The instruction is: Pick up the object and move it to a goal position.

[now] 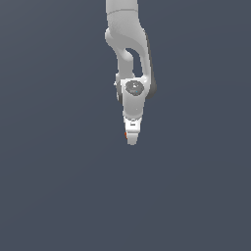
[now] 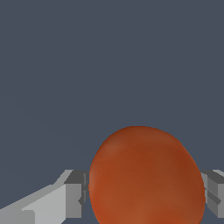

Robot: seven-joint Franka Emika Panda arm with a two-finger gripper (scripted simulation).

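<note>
Exterior cam sits well back, looking at the lower part of the arm (image 1: pixel 128 59) against flat grey. Wrist cam is super close, the orange-red ball (image 2: pixel 146 177) in the lower middle of its frame; both views share it.

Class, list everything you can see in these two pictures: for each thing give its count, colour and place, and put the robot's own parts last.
Object: one, orange-red, rounded; in the wrist view it sits between the two fingers of the pincer, which stand at its sides. In the exterior view only a sliver of orange shows at the pincer's tip.
Background: one plain dark grey-blue field, filling both views; no goal marker shows.
Arm: one, white-grey, reaching down from the top of the exterior view.
Pincer: one, white, at the arm's lower end, pointing down, closed on the object.
Fingers: two, light grey, one at each side of the object in the wrist view.
</note>
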